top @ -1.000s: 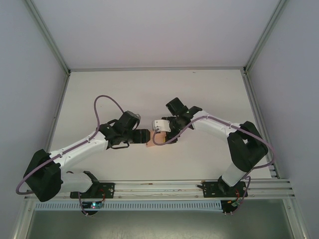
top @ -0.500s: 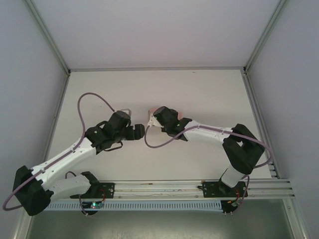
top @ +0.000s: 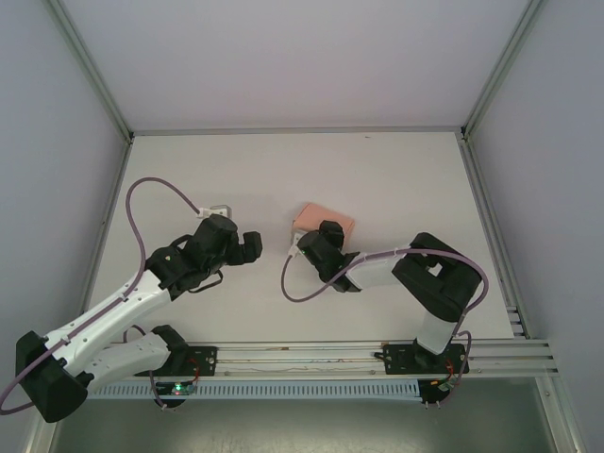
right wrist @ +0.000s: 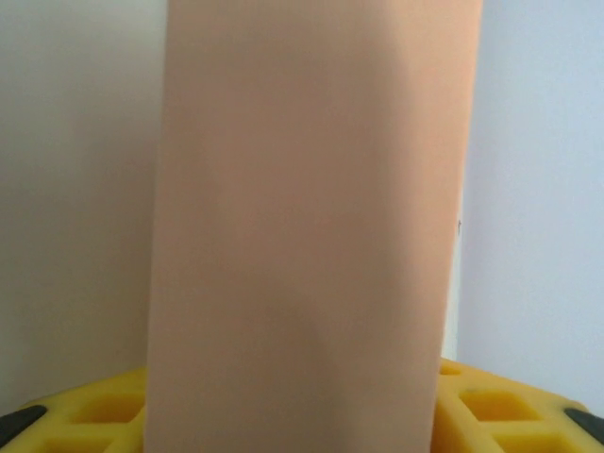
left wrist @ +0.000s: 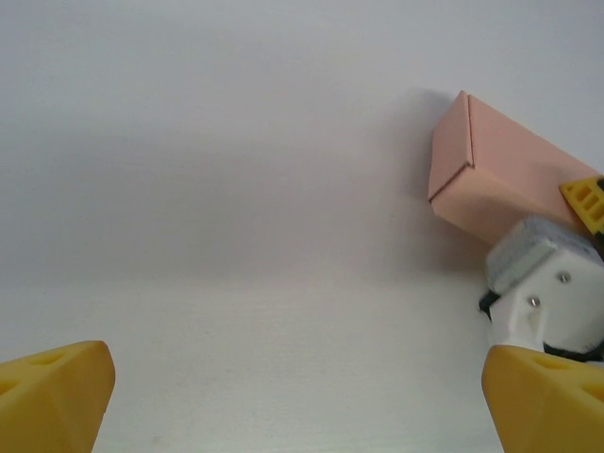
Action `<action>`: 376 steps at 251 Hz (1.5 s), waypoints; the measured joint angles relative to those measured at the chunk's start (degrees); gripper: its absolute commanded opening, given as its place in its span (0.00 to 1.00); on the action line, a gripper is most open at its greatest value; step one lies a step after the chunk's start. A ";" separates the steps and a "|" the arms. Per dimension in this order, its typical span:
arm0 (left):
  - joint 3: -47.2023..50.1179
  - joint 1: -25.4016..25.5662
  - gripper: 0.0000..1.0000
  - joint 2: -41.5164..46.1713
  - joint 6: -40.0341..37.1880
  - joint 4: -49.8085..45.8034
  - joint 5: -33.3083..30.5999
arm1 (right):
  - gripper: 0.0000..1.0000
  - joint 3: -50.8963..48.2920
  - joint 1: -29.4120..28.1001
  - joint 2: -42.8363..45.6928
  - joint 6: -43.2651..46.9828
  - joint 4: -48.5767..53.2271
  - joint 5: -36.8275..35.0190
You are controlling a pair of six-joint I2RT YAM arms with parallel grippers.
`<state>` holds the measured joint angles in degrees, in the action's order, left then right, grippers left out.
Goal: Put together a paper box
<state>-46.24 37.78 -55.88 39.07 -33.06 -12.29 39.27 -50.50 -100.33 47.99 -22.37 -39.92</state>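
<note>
Paper box (top: 326, 218): closed up, lying mid-table (top: 406, 179), touching right gripper (top: 328, 232) tips
Left gripper (top: 253, 245): fingers spread wide, apart from box
Right gripper: box lies between its pads (right wrist: 472, 411); pinch or mere contact, cannot tell
Step, likely release: open evenly, back off straight, don't drag thin card
Left wrist view: folded end and corner; right wrist view: one flat face

White links (top: 109, 314) and black joints (top: 52, 379) form both arms (top: 377, 269), purple cables (top: 130, 206) looping alongside, fingers (left wrist: 57, 396) yellow with seemingly moulded pockets.

I'm counting one box (top: 326, 217), one table (top: 396, 179), and two pincers: a left pincer (top: 253, 243) and a right pincer (top: 318, 235).
</note>
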 measured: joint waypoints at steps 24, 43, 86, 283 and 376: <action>0.04 -0.02 1.00 -0.39 -0.04 0.02 -0.28 | 0.62 -4.26 -0.02 1.75 3.52 -4.92 3.37; 0.04 -0.02 1.00 -0.94 -0.07 0.07 -0.46 | 0.77 -6.95 0.00 4.35 4.87 -6.62 6.78; 0.04 -0.04 1.00 -3.02 -0.37 0.50 -0.44 | 0.97 -7.26 -0.28 8.74 5.60 -2.45 12.63; 0.59 -0.28 0.72 -20.81 -9.77 20.41 27.65 | 0.91 21.18 28.48 11.74 -25.31 29.57 56.19; -5.53 3.78 0.63 -38.49 -11.58 28.59 37.20 | 0.81 44.54 34.10 -16.83 -37.13 46.03 69.33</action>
<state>-51.77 41.56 -94.37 27.49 -4.47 24.91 83.81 -16.40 -117.16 10.85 23.66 29.41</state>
